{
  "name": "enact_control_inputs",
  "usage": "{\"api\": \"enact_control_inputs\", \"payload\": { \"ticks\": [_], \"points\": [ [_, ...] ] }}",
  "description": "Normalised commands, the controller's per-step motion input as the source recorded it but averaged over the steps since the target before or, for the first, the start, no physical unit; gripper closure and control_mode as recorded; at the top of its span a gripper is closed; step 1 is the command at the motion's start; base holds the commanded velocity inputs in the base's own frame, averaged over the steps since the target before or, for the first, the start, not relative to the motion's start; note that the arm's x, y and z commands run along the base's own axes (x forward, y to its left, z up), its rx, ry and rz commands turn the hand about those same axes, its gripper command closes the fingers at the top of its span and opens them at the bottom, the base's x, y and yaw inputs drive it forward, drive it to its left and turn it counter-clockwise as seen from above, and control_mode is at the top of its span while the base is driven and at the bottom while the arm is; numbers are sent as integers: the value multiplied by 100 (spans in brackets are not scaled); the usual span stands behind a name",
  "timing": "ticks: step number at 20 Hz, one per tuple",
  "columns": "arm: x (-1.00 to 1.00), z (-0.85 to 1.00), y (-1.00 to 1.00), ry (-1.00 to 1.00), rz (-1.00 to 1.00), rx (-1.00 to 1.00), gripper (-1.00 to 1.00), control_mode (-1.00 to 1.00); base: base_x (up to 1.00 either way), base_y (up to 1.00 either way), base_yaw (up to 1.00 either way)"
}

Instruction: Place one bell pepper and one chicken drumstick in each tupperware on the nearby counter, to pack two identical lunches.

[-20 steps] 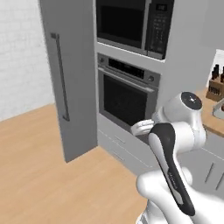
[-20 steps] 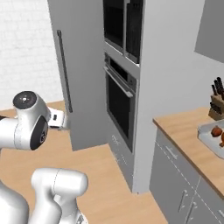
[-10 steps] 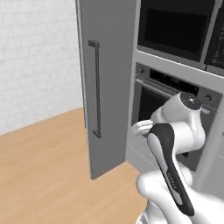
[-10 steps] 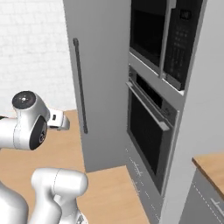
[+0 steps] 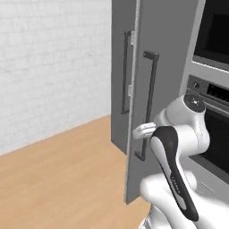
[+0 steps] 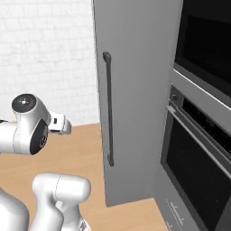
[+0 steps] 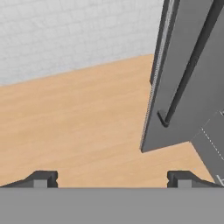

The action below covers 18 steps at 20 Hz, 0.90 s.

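Note:
My gripper [image 7: 111, 178] is open, its two dark fingertips [image 7: 41, 178] standing far apart with nothing between them. It points down at bare wooden floor [image 7: 78, 122] beside a tall grey cabinet. My white arm [image 5: 176, 147] is folded up close in front of that cabinet. The bell peppers, the chicken drumsticks, the tupperware and the counter are out of view.
A tall grey cabinet door [image 6: 135, 90] with a long dark vertical handle [image 6: 108, 108] stands straight ahead; its lower corner [image 7: 144, 148] is near the hand. Built-in ovens [image 6: 198, 153] fill the wall to its right. A white brick wall [image 5: 53, 67] and open floor lie left.
The whole picture has shifted: the base has moved, so the cabinet and ovens look larger and sit further right, and the counter has left the right base view. The arm keeps its pose.

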Motion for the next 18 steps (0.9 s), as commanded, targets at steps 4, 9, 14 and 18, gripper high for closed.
{"api": "enact_control_inputs", "payload": {
  "ticks": [4,9,14,18],
  "points": [
    [0,0,0,0,0,0,-100,100,98,100,-8],
    [0,0,0,0,0,0,-100,100,62,100,-31],
    [0,0,0,0,0,0,-100,100,57,83,-79],
    [0,0,0,0,0,0,-100,100,32,96,-66]
  ]
}}
